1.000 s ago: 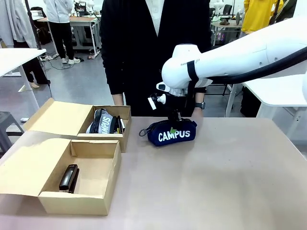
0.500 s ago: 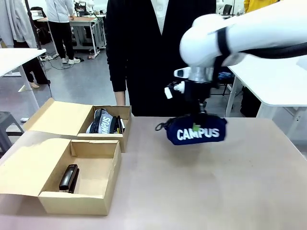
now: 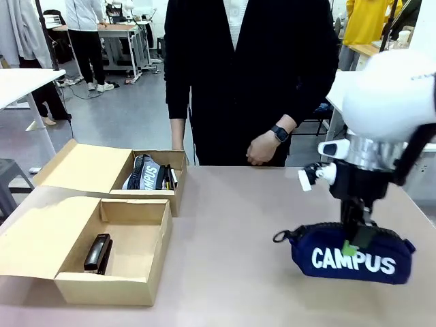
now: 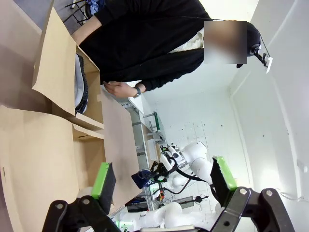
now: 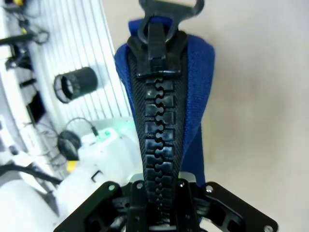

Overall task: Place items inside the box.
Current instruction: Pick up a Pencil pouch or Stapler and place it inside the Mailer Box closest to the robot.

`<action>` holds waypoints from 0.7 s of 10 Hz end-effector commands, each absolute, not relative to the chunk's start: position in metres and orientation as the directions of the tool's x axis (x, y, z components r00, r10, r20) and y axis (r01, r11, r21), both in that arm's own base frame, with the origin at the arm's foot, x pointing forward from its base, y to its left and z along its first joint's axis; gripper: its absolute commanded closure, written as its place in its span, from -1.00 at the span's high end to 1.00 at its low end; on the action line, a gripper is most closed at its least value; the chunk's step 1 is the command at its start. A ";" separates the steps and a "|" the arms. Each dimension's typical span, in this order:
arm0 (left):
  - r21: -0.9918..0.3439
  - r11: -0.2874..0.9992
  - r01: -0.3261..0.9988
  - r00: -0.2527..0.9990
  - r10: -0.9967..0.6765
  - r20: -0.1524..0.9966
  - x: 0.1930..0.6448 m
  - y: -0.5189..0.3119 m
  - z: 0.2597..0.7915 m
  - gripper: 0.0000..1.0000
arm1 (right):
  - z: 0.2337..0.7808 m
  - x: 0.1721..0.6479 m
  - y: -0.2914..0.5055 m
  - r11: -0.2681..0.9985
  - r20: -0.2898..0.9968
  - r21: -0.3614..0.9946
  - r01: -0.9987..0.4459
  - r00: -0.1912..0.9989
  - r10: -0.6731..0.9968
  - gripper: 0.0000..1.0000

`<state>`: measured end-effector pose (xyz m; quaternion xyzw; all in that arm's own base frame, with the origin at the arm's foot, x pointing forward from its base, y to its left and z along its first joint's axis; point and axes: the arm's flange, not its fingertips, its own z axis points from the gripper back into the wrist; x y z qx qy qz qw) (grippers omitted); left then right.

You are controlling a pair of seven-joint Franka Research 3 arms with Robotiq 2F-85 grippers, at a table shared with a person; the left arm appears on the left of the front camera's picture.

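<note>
My right gripper (image 3: 355, 240) is shut on the top zip of the navy "CAMPUS" pouch (image 3: 354, 257), which it holds over the table's near right part. The right wrist view looks down the pouch's black zip (image 5: 158, 121), pinched in my right gripper (image 5: 159, 193). A black stapler (image 3: 97, 252) lies in the near cardboard box (image 3: 116, 286). The grey "CAMPUS" pouch (image 3: 146, 174) sits in the far box (image 3: 178, 191). My left gripper (image 4: 163, 176) is open, with nothing between its fingers, above the boxes' flaps (image 4: 53, 63).
A person in black stands at the far edge, one hand (image 3: 261, 148) with a watch resting near the table's rim. Both boxes have their lids folded out to the left. Bare tabletop (image 3: 238, 231) lies between the boxes and the held pouch.
My right arm has carried the navy pouch from the far middle of the table, near the person, over to the near right. The person's hand has let go of it.
</note>
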<state>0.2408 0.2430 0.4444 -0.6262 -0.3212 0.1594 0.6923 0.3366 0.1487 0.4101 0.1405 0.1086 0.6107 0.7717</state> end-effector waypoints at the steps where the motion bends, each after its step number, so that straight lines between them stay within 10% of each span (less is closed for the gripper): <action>1: -0.966 0.158 0.205 0.735 0.627 0.259 0.240 0.243 0.446 1.00 | 0.432 0.359 0.175 0.207 -0.022 0.278 -0.938 0.209 0.978 -1.00; 4: -0.966 0.158 0.205 0.735 0.627 0.259 0.240 0.243 0.446 1.00 | 0.425 0.349 0.165 0.193 0.002 0.310 -0.931 0.203 0.979 -0.87; 7: -0.966 0.158 0.205 0.735 0.627 0.259 0.240 0.243 0.446 1.00 | 0.458 0.325 0.223 0.643 -0.258 0.426 -0.637 0.595 0.761 -0.87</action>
